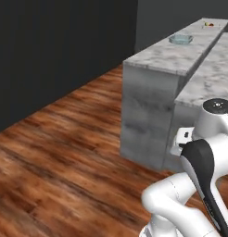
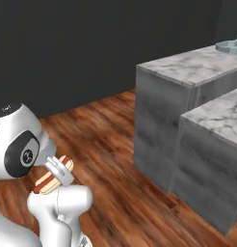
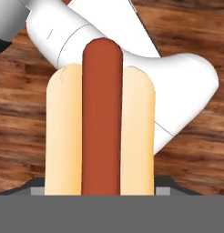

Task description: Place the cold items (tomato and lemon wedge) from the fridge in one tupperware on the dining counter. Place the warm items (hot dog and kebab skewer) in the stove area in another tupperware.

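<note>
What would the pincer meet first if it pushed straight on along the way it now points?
Probably the robot's own white arm: in the hand view it lies just past the tip of the hot dog held in the pincer, with the wooden floor beyond. Depth between them is unclear.

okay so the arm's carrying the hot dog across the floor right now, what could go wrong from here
1. The hot dog is held in the gripper well above the wood floor; if the grip slips while driving, it would likely land there.
2. The tupperware sits far along the dining counter, so the base may need to get closer.
3. The counter's corner stands ahead; a wide swing might clip it.
</note>
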{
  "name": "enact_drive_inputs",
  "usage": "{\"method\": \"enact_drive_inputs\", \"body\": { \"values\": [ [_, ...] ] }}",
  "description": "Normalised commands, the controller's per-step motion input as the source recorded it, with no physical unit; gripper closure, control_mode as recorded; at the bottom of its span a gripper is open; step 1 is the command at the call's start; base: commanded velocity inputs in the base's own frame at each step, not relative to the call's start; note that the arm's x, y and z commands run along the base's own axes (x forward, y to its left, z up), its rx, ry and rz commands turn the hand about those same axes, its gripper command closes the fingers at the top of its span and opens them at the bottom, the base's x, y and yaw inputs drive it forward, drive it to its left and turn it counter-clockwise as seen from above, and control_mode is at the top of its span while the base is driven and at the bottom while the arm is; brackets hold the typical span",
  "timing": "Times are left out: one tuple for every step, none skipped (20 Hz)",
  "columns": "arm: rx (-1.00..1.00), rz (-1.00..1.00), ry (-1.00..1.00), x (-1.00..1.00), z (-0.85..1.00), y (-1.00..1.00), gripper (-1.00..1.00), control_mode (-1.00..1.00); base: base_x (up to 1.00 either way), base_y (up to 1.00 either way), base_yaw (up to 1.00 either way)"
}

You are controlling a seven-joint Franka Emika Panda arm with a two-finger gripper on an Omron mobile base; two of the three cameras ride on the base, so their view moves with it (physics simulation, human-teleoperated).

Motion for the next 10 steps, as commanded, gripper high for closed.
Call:
{"method": "enact_drive_inputs", "body": {
  "values": [
    [0.00,0.00,0.00,0.00,0.00,0.00,1.00,1.00,1.00,0.69,-0.34],
    [0.00,0.00,0.00,0.00,0.00,0.00,1.00,1.00,1.00,0.69,-0.33],
    [0.00,0.00,0.00,0.00,0.00,0.00,1.00,1.00,1.00,0.68,-0.33],
    [0.00,0.00,0.00,0.00,0.00,0.00,1.00,1.00,1.00,0.69,-0.32],
    [0.00,0.00,0.00,0.00,0.00,0.00,1.00,1.00,1.00,0.71,-0.33],
    [0.00,0.00,0.00,0.00,0.00,0.00,1.00,1.00,1.00,0.71,-0.33],
    [0.00,0.00,0.00,0.00,0.00,0.00,1.00,1.00,1.00,0.73,-0.36],
    [0.00,0.00,0.00,0.00,0.00,0.00,1.00,1.00,1.00,0.78,-0.38],
    [0.00,0.00,0.00,0.00,0.00,0.00,1.00,1.00,1.00,0.81,-0.44],
    [0.00,0.00,0.00,0.00,0.00,0.00,1.00,1.00,1.00,0.84,-0.49]
  ]
}}
